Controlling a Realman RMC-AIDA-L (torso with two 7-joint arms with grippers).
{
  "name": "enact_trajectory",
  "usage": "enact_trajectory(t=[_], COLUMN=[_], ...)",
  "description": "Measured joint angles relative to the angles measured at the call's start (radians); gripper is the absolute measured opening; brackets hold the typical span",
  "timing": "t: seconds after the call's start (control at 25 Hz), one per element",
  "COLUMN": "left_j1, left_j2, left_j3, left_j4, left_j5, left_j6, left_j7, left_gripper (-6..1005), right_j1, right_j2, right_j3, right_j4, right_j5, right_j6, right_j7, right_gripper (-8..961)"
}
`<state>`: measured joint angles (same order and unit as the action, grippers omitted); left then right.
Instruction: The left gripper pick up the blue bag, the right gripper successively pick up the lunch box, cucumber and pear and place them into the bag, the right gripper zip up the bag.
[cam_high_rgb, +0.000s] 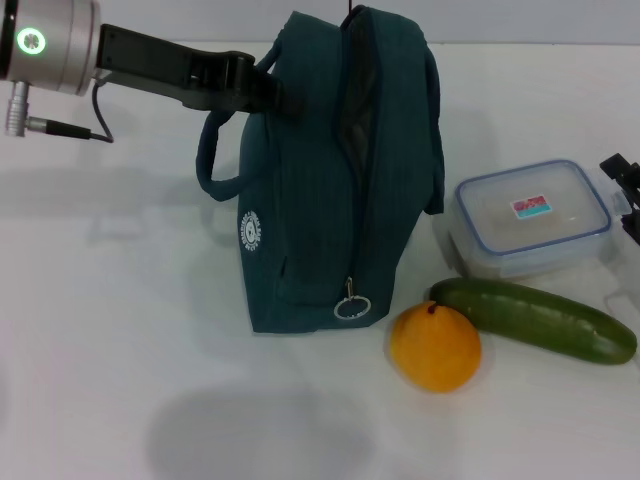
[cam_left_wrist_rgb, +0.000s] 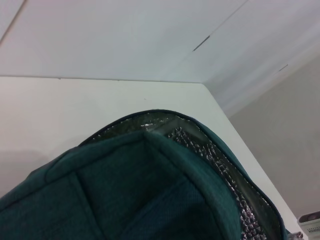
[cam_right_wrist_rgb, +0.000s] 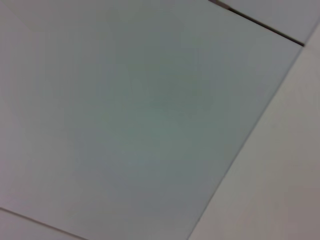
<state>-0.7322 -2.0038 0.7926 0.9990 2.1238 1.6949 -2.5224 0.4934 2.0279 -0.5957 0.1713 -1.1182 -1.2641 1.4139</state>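
Observation:
The blue bag (cam_high_rgb: 320, 200) stands upright on the white table, its zip partly open at the top and the ring pull (cam_high_rgb: 352, 306) hanging low on its front. My left gripper (cam_high_rgb: 262, 92) reaches in from the left and is shut on the bag's upper edge by a cord handle (cam_high_rgb: 212, 165). The left wrist view shows the bag's top (cam_left_wrist_rgb: 150, 190) with its silver foil lining (cam_left_wrist_rgb: 220, 165). To the bag's right lie the lunch box (cam_high_rgb: 532, 215), the cucumber (cam_high_rgb: 535, 318) and the pear (cam_high_rgb: 435, 347). Only a corner of my right gripper (cam_high_rgb: 624, 190) shows, beside the lunch box at the frame's right edge.
The white table (cam_high_rgb: 120, 330) extends left of and in front of the bag. The right wrist view shows only plain white surfaces (cam_right_wrist_rgb: 150, 120) meeting at seams.

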Motion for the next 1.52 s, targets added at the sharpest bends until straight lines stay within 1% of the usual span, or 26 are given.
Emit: enact_trajectory(t=[0.56,1.12,1.24,1.44,1.52], left_j1=[0.001,0.01,0.01,0.011,0.012], left_j2=[0.004,0.003,0.002,0.002,0.002], left_j3=[-0.001,-0.001,-0.001,-0.001,-0.002], left_j4=[-0.005,-0.005,-0.005,-0.005,-0.005], left_j5=[-0.001,-0.001,-0.001,-0.001,-0.001], left_j6=[0.0,0.003,0.003,0.003,0.003], left_j7=[0.027,0.039,0.039,0.039,0.04], left_gripper=[51,50,51,50,50], right_j1=[0.034,0.03,0.027,0.024,0.02], right_j2=[0.0,0.0,0.0,0.0,0.0], right_j3=[0.002,-0.005,-0.004,-0.005,-0.003], right_j4=[0.023,0.025,0.025,0.023,0.019], right_j5=[-0.048,-0.066,-0.071,-0.071,-0.071], right_j6=[-0.012,-0.004,-0.003,-0.006,-0.014], right_j7=[0.019,0.054,0.054,0.054,0.054], right_gripper=[611,597,335,224,223])
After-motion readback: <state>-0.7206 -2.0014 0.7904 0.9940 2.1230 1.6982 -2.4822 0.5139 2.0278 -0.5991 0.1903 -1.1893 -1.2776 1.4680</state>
